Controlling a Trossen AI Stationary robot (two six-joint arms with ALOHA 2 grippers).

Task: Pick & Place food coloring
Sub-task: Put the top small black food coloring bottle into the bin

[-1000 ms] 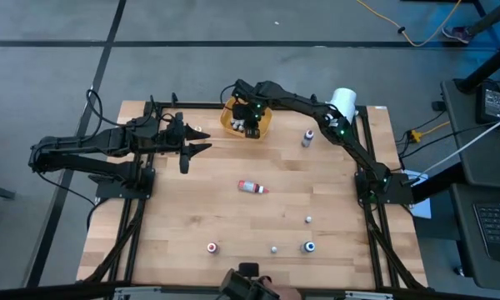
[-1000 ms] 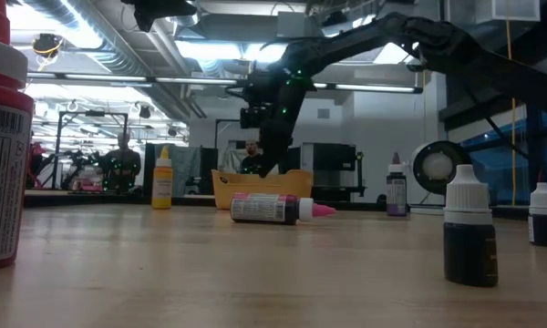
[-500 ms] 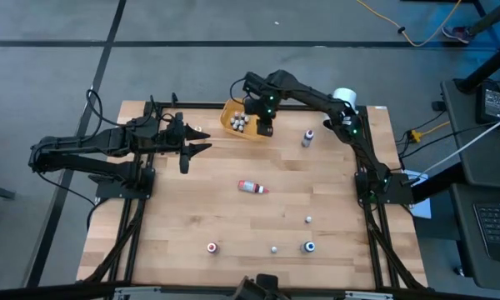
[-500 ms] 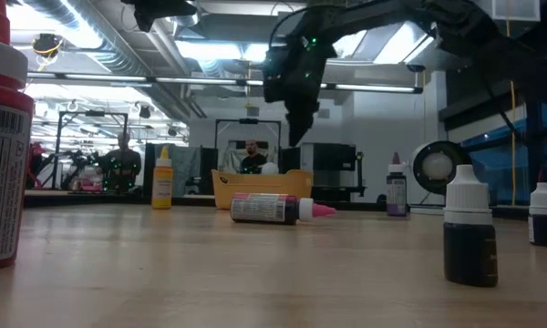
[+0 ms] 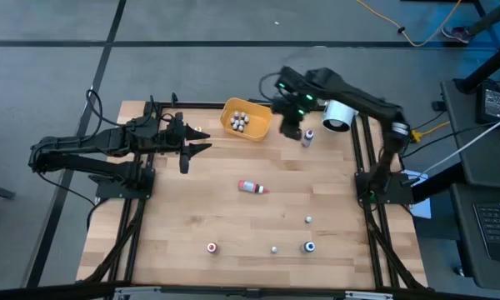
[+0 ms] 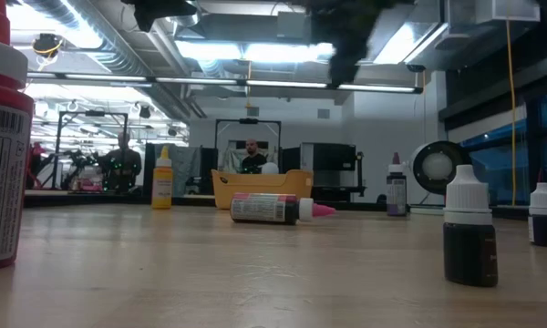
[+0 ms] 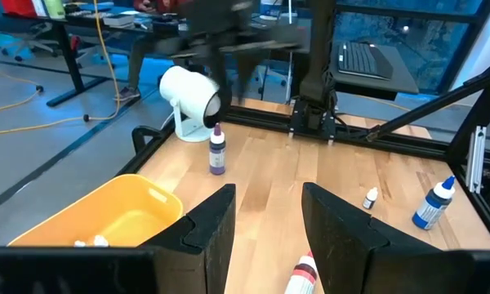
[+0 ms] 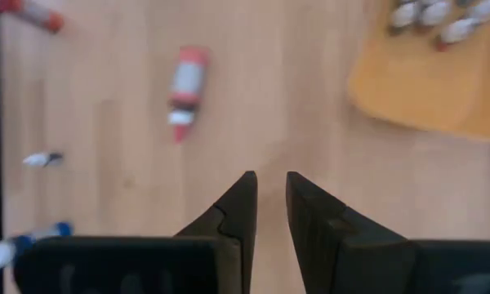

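— Several food coloring bottles (image 5: pixel 241 122) already lie in the orange bowl (image 5: pixel 257 131). Remaining?
— Two loose on the table (image 5: pixel 175 225). My right pincer (image 5: pixel 292 131), fingers narrowly apart, carries nothing; left gripper (image 5: pixel 202 142) waits, part-open.

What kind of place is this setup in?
Probably a robotics lab or workshop: a wooden workbench in a black metal frame, exposed ceiling ducts with strip lights overhead, and more desks and equipment stands with a person in the room behind.

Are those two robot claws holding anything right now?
No. The right gripper is empty above the table, past the orange bowl. The left gripper is open and empty too.
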